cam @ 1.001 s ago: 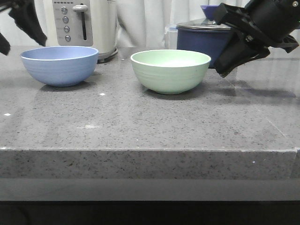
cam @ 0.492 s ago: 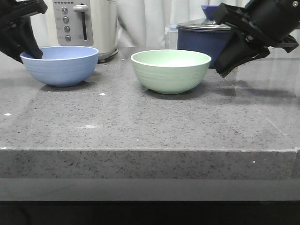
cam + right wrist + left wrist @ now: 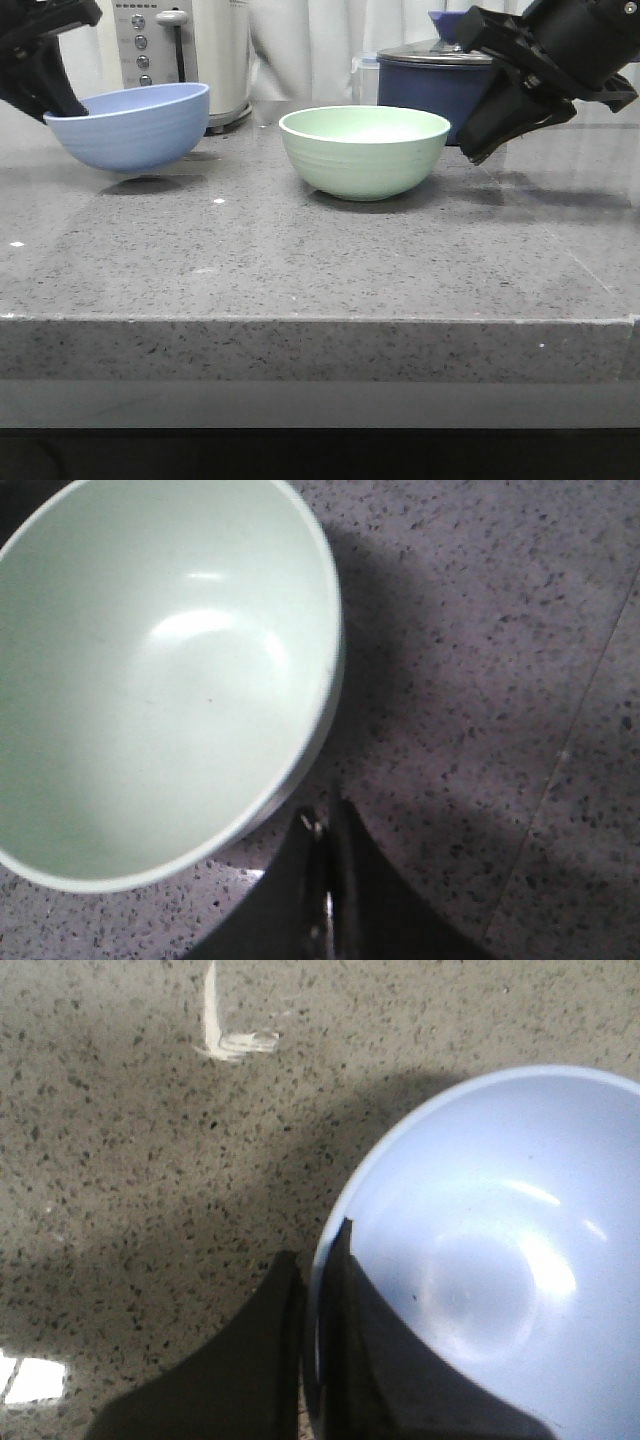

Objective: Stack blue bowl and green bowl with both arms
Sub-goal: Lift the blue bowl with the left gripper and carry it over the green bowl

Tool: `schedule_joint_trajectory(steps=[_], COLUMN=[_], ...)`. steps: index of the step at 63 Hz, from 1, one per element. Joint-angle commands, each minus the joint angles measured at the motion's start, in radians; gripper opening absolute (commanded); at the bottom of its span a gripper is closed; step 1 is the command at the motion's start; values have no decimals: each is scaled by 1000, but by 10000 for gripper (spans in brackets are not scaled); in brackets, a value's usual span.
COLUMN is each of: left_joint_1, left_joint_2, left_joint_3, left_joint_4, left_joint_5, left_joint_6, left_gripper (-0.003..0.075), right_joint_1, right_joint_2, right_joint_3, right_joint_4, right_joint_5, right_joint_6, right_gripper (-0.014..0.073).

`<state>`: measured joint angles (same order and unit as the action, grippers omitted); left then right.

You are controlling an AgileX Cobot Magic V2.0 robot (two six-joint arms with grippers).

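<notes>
Blue bowl [image 3: 130, 125] at the left of the counter, tilted, base clear of the stone with a shadow under it, so it is lifted. Left gripper [image 3: 55, 95] pinches its outer rim; the left wrist view shows one finger inside the wall and one outside, clamped on the rim. Bowl interior [image 3: 480, 1260] is empty, only glare.

Green bowl [image 3: 364, 150] sits upright and flat on the counter near centre, well apart from the blue one. Empty too, as the right wrist view shows [image 3: 160, 680].

Right gripper [image 3: 490, 125] hangs just beside the green bowl's right side, not touching it. Its fingers [image 3: 325, 870] are pressed together with nothing between them, tips near the rim.

Step in hand, by judgement: lift and carry of the blue bowl, stacking not yet done. Next move likely calls for taking the blue bowl across above the green one, levelling it, lowering it so it nests, then releasing. The right arm would probably need to steady the green bowl or move clear. Risk: a one-sided rim pinch lets the bowl swing or slip.

Behind: a dark saucepan [image 3: 435, 90] with lid on, contents hidden, and a white toaster [image 3: 185, 55].
</notes>
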<state>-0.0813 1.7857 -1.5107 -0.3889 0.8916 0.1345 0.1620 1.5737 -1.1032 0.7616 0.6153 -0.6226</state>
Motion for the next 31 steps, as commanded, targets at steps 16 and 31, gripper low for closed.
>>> schedule_joint_trajectory(steps=[16, 31], left_joint_1=[-100, -259], left_joint_2=[-71, -67], left_joint_3=[-227, -345], left_joint_4=[-53, 43], left_joint_5=[44, 55], left_joint_6=[31, -16], left_gripper=[-19, -19], right_joint_1=[-1, -1], right_joint_2=[-35, -35], right_joint_3=[-29, -29], right_joint_4=[36, 36], right_joint_5=[-29, -29], right_joint_6=[-11, -11], right_gripper=[-63, -63])
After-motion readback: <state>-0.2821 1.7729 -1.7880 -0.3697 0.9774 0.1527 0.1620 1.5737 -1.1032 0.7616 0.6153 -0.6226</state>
